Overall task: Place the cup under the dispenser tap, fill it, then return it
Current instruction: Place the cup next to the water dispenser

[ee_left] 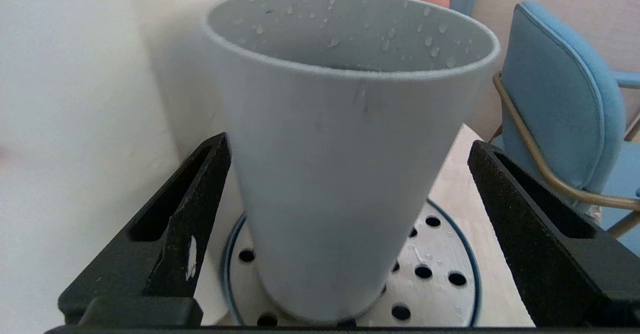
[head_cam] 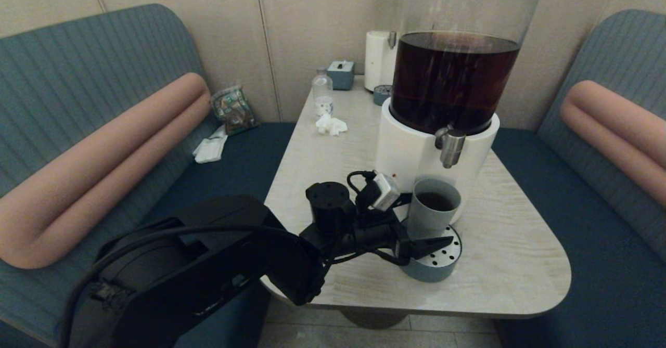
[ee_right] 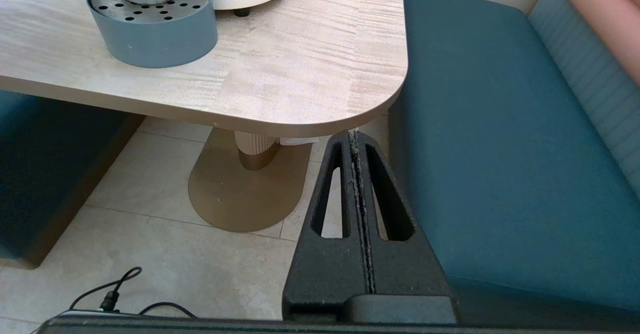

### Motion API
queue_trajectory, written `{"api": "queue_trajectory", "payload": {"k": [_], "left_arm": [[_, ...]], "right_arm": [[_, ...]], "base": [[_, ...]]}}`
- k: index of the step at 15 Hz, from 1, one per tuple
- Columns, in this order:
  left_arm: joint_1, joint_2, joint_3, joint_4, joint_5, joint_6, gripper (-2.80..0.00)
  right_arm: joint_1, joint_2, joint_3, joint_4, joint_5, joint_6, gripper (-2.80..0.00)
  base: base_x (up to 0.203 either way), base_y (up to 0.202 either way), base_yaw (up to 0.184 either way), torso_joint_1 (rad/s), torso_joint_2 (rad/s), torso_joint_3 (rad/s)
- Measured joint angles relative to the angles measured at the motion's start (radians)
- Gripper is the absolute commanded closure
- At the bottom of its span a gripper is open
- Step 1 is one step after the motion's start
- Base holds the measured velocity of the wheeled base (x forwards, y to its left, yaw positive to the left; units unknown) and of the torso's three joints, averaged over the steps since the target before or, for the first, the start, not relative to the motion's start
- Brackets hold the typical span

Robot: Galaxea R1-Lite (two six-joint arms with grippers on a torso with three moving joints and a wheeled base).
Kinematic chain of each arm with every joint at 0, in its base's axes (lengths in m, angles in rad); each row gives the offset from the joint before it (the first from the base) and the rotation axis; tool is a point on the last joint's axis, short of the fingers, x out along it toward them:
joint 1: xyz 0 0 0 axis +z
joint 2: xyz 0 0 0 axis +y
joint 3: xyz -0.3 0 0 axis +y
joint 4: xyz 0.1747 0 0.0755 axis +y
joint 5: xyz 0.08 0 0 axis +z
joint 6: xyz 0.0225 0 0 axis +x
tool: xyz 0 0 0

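I have the cup (head_cam: 433,206) standing upright on the perforated steel top of the round blue-grey drip tray (head_cam: 434,265), directly beneath the dispenser tap (head_cam: 450,147), with dark liquid filling much of it and droplets on its inner wall. My left gripper (head_cam: 419,246) is at the cup's lower half with its jaws spread wide, one finger on each side of the cup and, from the left wrist view, neither one touching it. My right gripper (ee_right: 356,142) sits low beside the table (head_cam: 510,233) edge over the floor, next to the blue bench seat (ee_right: 500,149), fingers pressed together on nothing.
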Motion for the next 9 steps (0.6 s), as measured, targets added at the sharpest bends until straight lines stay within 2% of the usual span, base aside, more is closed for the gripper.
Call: {"api": "queue_trajectory", "payload": {"k": [9], "left_arm": [[-0.010,0.057,-0.085,-0.010,0.025,-0.014,-2.80]], "right_arm": [[0.000,0.000,0.000,0.000,0.000,0.000,0.00]], "base": [[0.000,0.000,0.000,0.000,0.00,0.000]]}}
